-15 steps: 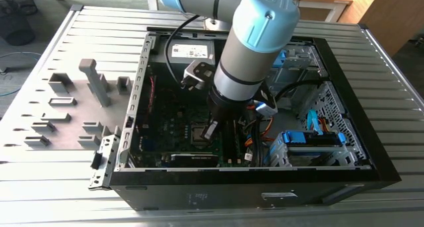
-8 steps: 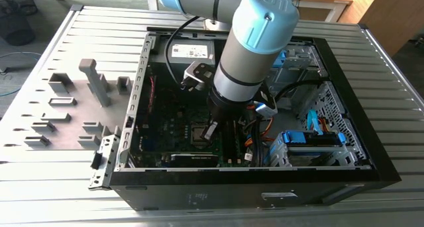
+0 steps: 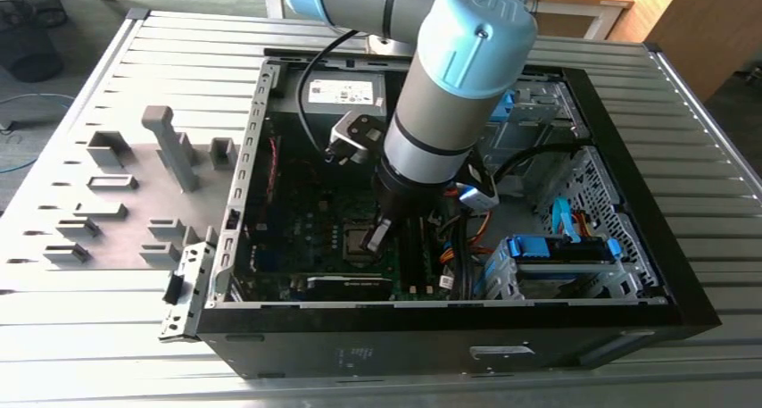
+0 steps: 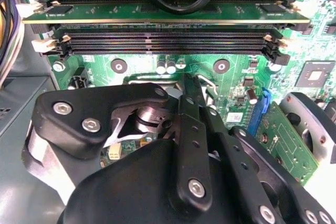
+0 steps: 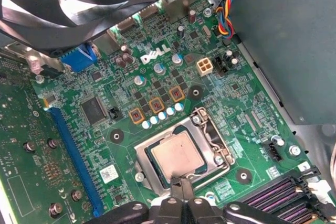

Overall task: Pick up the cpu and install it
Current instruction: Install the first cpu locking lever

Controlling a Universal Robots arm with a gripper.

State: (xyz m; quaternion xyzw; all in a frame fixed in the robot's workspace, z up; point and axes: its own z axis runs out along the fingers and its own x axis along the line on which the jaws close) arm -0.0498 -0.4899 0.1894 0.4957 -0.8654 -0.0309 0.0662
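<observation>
The cpu [image 5: 177, 154], a flat square chip with a silver-grey top, lies flat in the motherboard socket with the metal socket bracket [image 5: 215, 140] framing it. My gripper [image 5: 181, 183] is down inside the computer case, its fingertips drawn together into one narrow point at the cpu's near edge. Nothing shows between the fingertips. In the exterior view the gripper [image 3: 376, 238] hangs from the arm just beside the socket and the cpu [image 3: 353, 240]. In the second wrist view the gripper [image 4: 193, 85] has its black linkages converged over the socket area.
The open case [image 3: 619, 185] lies on a slatted table. Memory slots [image 4: 168, 40], one holding a module, run beside the socket. A fan [image 5: 89, 3], a blue slot [image 5: 73, 150], cables [image 3: 476, 238] and a drive cage [image 3: 554, 252] crowd in. Grey holder frames [image 3: 131, 194] stand at the exterior view's left.
</observation>
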